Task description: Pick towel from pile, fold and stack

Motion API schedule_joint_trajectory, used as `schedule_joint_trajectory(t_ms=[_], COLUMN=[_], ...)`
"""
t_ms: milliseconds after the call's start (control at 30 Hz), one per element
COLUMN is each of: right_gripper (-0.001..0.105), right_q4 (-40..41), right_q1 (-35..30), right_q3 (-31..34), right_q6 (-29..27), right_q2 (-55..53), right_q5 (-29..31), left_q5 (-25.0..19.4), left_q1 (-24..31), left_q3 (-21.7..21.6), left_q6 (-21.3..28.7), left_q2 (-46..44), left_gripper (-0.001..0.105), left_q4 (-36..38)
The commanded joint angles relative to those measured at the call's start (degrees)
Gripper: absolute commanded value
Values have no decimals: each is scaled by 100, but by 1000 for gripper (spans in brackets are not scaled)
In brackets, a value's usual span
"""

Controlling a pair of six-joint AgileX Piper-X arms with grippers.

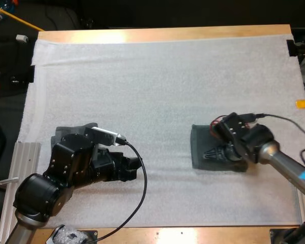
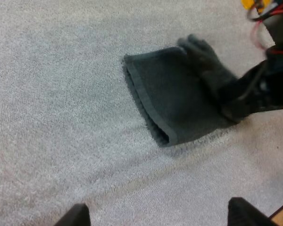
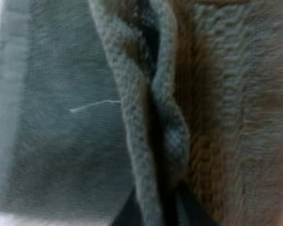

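A folded dark grey-green towel point(image 1: 199, 145) lies flat on the white mat point(image 1: 157, 81), right of centre. My right gripper point(image 1: 210, 152) is down on its right side, shut on a ridge of the towel point(image 3: 160, 122) that is pinched between the black fingers point(image 3: 191, 214). In the left wrist view the same towel point(image 2: 170, 94) lies ahead, with the right gripper point(image 2: 247, 94) at its far edge. My left gripper point(image 1: 137, 168) hovers high over bare mat at the lower left, its fingers point(image 2: 78, 216) wide apart and open. Another dark towel point(image 1: 70, 132) shows partly from behind the left arm.
A ridged metal plate point(image 1: 20, 168) sits off the mat's left edge. The wooden table edge point(image 1: 193, 235) runs along the front. A small crinkled clear wrapper point(image 1: 71, 236) lies by the left arm's base.
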Motion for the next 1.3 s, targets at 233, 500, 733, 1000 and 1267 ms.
schedule_joint_trajectory(t_ms=[233, 500, 733, 1000, 1267], right_gripper=[0, 61, 76, 75, 75], right_q4=[-862, -1049, -1191, -1876, -2076], right_q1=[6, 6, 261, 833, 870], right_q3=[-34, -58, -58, -45, -46], right_q6=[852, 852, 852, 1297, 1595], right_q2=[557, 672, 589, 737, 1225], right_q5=[-1195, -1437, -1525, -1610, -2067], left_q5=[21, 40, 40, 40, 40], left_q1=[-9, -9, -9, -9, -9], left_q3=[-50, -50, -50, -50, -50], left_q6=[-2, -2, 47, 47, 47], left_q2=[5, 5, 5, 5, 5], left_gripper=[58, 58, 58, 58, 58], left_q4=[-8, -8, -8, -8, -8])
